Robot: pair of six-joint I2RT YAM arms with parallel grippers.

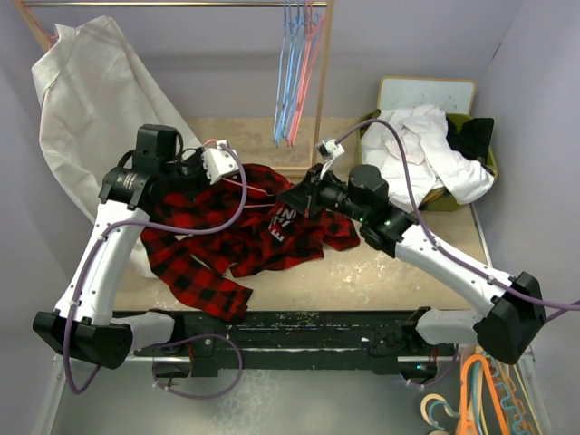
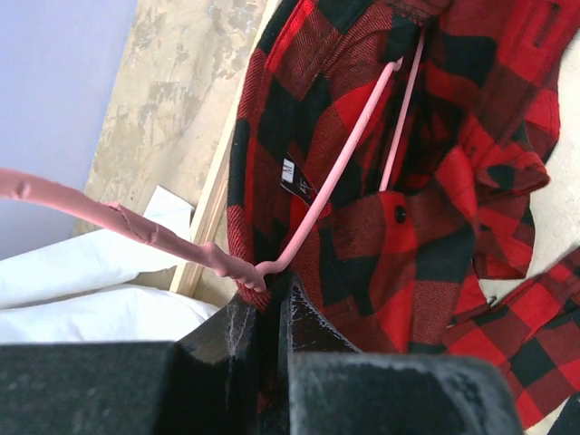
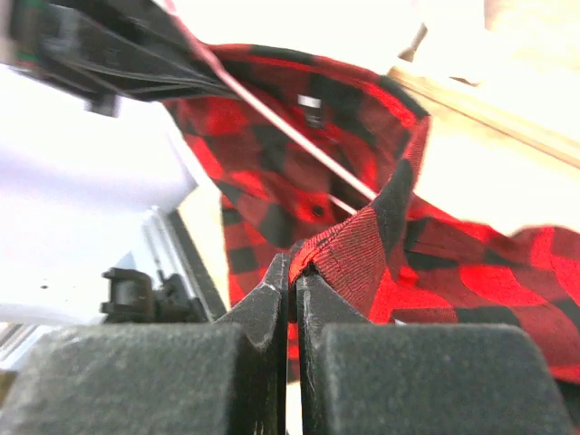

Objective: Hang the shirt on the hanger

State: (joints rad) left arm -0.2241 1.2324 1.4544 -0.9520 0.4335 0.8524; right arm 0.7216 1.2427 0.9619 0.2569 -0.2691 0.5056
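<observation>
A: State of the left gripper (image 2: 272,288)?
B: Jaws narrow, pinched on the hanger (image 2: 337,172) at the base of its hook. In the wrist view the hook runs off to the left and the two pink arms reach into the shirt (image 2: 426,236).
A: And the right gripper (image 3: 292,267)?
B: Closed tight on a folded edge of the shirt, with plaid cloth caught between the pads. That edge stands raised above the rest of the fabric.
A: Shirt location?
B: Mid-table (image 1: 408,272), crumpled between the two grippers, one sleeve trailing toward the near left. White lettering shows just beside the right gripper.
A: Hanger relative to shirt?
B: One arm crosses the inner side past the small tag (image 2: 294,177), and its far end goes under fabric. Whether a shoulder is seated, cannot tell.
A: Surroundings?
B: White garment (image 1: 82,100) hanging back left. Light blue hangers (image 1: 285,72) on the rail (image 1: 181,4). Basket (image 1: 494,163) of white clothes (image 1: 417,149) back right. Orange hangers (image 1: 480,390) front right.
</observation>
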